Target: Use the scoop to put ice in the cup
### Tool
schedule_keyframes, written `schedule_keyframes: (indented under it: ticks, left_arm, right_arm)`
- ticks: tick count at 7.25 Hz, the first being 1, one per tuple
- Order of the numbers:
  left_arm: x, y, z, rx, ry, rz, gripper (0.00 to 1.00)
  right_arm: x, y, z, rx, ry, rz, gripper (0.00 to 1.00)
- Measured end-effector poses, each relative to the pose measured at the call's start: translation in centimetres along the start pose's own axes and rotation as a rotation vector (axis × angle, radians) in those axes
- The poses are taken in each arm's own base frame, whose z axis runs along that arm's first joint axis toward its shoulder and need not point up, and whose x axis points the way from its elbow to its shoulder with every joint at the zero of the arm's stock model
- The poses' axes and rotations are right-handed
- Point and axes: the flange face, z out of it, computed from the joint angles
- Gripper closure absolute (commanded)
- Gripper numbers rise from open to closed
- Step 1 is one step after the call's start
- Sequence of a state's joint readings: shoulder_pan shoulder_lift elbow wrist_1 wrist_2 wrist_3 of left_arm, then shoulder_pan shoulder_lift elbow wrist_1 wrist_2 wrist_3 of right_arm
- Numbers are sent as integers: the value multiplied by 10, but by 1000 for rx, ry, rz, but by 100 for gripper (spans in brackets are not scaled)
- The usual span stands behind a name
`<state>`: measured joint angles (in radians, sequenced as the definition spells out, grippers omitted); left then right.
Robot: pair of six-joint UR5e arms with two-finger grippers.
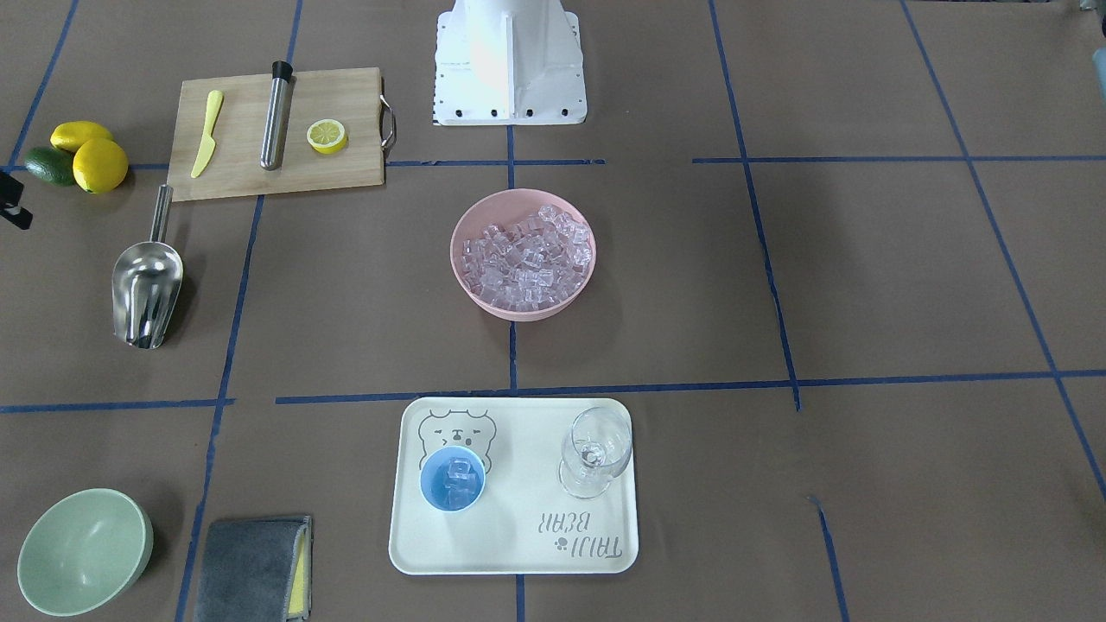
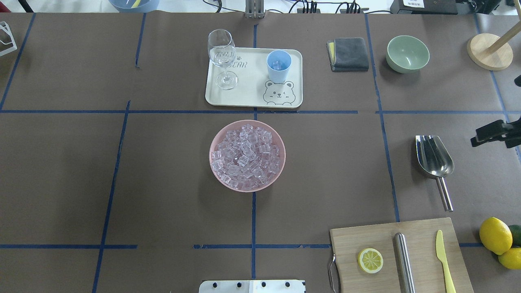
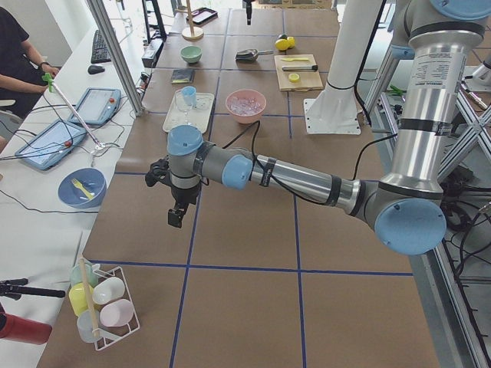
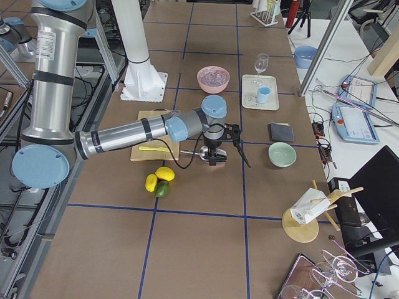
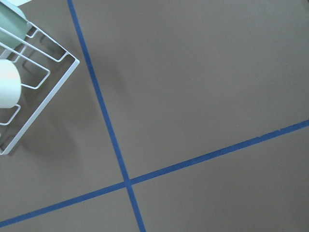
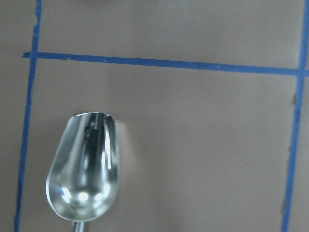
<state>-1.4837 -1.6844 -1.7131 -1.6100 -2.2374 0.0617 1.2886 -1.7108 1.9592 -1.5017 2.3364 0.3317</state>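
Right gripper (image 2: 486, 136) is noted hovering just outboard of the scoop (image 2: 434, 156), its jaws spread wide open. The scoop is found lying unheld on the table, trough mouth turned away from the robot and long axis run back along its thin handle toward the robot's side. Inboard of the scoop the ice (image 2: 246, 156) is heaped in a pink bowl (image 2: 211, 154), with the cup (image 2: 279, 75) beyond, some cubes inside; left gripper (image 3: 178, 207), likewise wide open, is kept well apart from the scoop, so the pick is judged the right arm's.
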Motion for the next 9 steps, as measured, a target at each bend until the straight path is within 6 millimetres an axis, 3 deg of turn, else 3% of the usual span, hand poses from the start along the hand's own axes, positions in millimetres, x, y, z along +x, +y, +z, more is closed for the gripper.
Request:
schedule_keyframes:
  ticks: [2, 3, 6, 9]
  left_arm:
    - [-45, 25, -15, -58, -11, 14, 0]
    - [-64, 44, -5, -95, -5, -2, 0]
    - [-92, 87, 31, -177, 18, -65, 0]
    - [-80, 86, 34, -145, 159, -162, 0]
  right_arm:
    - [67, -1, -24, -9, 11, -77, 0]
    - [86, 5, -28, -8, 16, -74, 0]
    - [103, 0, -27, -3, 24, -68, 0]
    - [113, -6, -19, -19, 16, -35, 0]
